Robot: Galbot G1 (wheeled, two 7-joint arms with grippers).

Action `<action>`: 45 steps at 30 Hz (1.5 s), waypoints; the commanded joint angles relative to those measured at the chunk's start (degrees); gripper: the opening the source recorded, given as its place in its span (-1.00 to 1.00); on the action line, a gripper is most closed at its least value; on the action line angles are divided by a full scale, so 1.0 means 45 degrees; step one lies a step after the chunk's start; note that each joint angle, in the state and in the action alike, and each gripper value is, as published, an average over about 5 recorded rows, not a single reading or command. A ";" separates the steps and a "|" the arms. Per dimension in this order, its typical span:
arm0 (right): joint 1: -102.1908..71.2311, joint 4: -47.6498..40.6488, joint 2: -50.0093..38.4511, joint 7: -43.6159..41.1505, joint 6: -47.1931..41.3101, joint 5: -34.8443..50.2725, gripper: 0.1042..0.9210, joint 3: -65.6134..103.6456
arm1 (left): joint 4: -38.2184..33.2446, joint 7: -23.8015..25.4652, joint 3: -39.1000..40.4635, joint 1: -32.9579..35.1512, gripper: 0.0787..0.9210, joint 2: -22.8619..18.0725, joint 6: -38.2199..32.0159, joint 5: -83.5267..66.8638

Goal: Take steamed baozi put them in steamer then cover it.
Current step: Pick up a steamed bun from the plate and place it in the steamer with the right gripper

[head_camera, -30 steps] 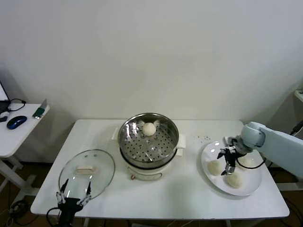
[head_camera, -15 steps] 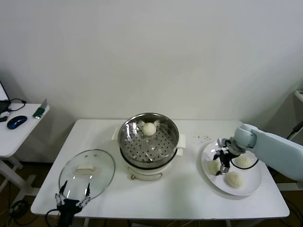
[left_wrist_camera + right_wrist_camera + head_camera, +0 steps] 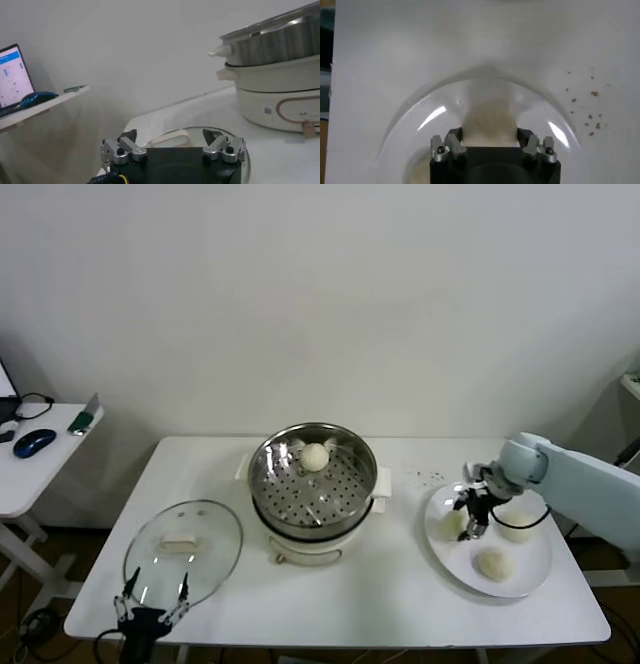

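Off-white baozi (image 3: 455,524) on the plate (image 3: 530,579) sits clasped by the right gripper (image 3: 470,519); steamer (image 3: 313,476) well apart, left gripper (image 3: 152,599) spread near the cover (image 3: 184,551). Right wrist: fingers (image 3: 454,142) pinch dough; lift straight, gently.

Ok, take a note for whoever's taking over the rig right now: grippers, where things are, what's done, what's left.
Right gripper: jaws closed on a baozi at the plate's left side.
Left gripper: open, idle at the table's front edge by the cover.
Done: one bun sits in the steamer.
Left: move the gripped bun and the two other plate buns across, then set the cover on.
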 commanded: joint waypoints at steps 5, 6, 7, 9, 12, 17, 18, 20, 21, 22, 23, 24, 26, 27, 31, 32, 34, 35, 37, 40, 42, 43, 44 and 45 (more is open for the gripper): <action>0.7660 -0.0148 0.2876 -0.0128 -0.0231 0.5559 0.47 -0.5467 | -0.0677 0.0026 0.0300 0.0514 0.77 -0.0111 -0.0016 0.0302; 0.7789 -0.0154 0.3188 -0.0104 -0.0298 0.5863 0.47 -0.5527 | -0.0716 0.0025 0.0332 0.0543 0.77 -0.0145 -0.0020 0.0316; 0.7879 -0.0157 0.3556 -0.0059 -0.0395 0.6217 0.47 -0.5536 | -0.0761 0.0025 0.0363 0.0578 0.77 -0.0173 -0.0022 0.0325; 0.7920 -0.0166 0.4317 0.0063 -0.0627 0.6808 0.47 -0.5412 | -0.0857 0.0025 0.0403 0.0651 0.77 -0.0205 -0.0024 0.0342; 0.7703 -0.0265 0.5542 0.0305 -0.0940 0.7397 0.47 -0.5065 | -0.0972 0.0026 0.0392 0.0735 0.77 -0.0189 -0.0029 0.0338; 0.6975 -0.0525 0.7385 0.0890 -0.1401 0.7615 0.47 -0.4530 | -0.1083 0.0083 0.0371 0.0733 0.77 -0.0198 -0.0026 0.0377; 0.6808 -0.0578 0.7653 0.1004 -0.1472 0.7577 0.47 -0.4465 | -0.1082 0.0092 0.0381 0.0698 0.77 -0.0216 -0.0029 0.0423; 0.6473 -0.0703 0.8141 0.1155 -0.1551 0.7525 0.47 -0.4414 | -0.1086 0.0088 0.0401 0.0625 0.77 -0.0245 -0.0029 0.0515; 0.6299 -0.0777 0.8348 0.1209 -0.1582 0.7491 0.47 -0.4400 | -0.1107 0.0085 0.0407 0.0603 0.77 -0.0247 -0.0015 0.0547; 0.6136 -0.0857 0.8542 0.1245 -0.1599 0.7446 0.47 -0.4392 | -0.1137 0.0083 0.0408 0.0581 0.77 -0.0241 0.0002 0.0562; 0.5942 -0.0959 0.8737 0.1271 -0.1607 0.7368 0.47 -0.4385 | -0.1173 0.0081 0.0405 0.0563 0.77 -0.0228 0.0022 0.0565; 0.5761 -0.1062 0.8914 0.1291 -0.1608 0.7280 0.47 -0.4377 | -0.1209 0.0081 0.0401 0.0545 0.77 -0.0207 0.0047 0.0564; 0.5397 -0.1228 0.9267 0.1352 -0.1637 0.7157 0.47 -0.4366 | -0.1262 0.0080 0.0392 0.0512 0.77 -0.0156 0.0074 0.0565; 0.5210 -0.1298 0.9425 0.1382 -0.1659 0.7109 0.47 -0.4360 | -0.1284 0.0080 0.0390 0.0507 0.77 -0.0125 0.0085 0.0564; 0.4626 -0.1551 0.9935 0.1513 -0.1748 0.7058 0.47 -0.4348 | -0.1324 0.0068 0.0366 0.0537 0.77 0.0006 0.0069 0.0545; 0.4493 -0.1630 1.0038 0.1537 -0.1759 0.7023 0.47 -0.4351 | -0.1328 0.0063 0.0349 0.0561 0.77 0.0040 0.0051 0.0531; 0.4237 -0.1763 1.0193 0.1574 -0.1787 0.6950 0.47 -0.4351 | -0.1334 0.0054 0.0309 0.0621 0.77 0.0115 0.0018 0.0493; 0.4094 -0.1828 1.0251 0.1599 -0.1805 0.6894 0.47 -0.4347 | -0.1333 0.0052 0.0286 0.0643 0.77 0.0144 0.0001 0.0472; 0.3831 -0.1935 1.0336 0.1637 -0.1837 0.6773 0.47 -0.4351 | -0.1324 0.0048 0.0235 0.0662 0.77 0.0180 -0.0012 0.0410; 0.3518 -0.2051 1.0433 0.1699 -0.1875 0.6663 0.47 -0.4366 | -0.1303 0.0044 0.0173 0.0652 0.77 0.0200 -0.0011 0.0329; 0.3357 -0.2138 1.0512 0.1740 -0.1898 0.6647 0.47 -0.4370 | -0.1290 0.0044 0.0163 0.0645 0.77 0.0207 -0.0011 0.0310; 0.3300 -0.2179 1.0549 0.1754 -0.1907 0.6637 0.47 -0.4377 | -0.1284 0.0044 0.0162 0.0640 0.77 0.0207 -0.0009 0.0307; 0.3249 -0.2211 1.0577 0.1767 -0.1916 0.6623 0.47 -0.4387 | -0.1281 0.0044 0.0162 0.0633 0.77 0.0205 -0.0005 0.0308; 0.3191 -0.2243 1.0603 0.1781 -0.1927 0.6604 0.47 -0.4398 | -0.1277 0.0044 0.0162 0.0625 0.77 0.0202 0.0000 0.0307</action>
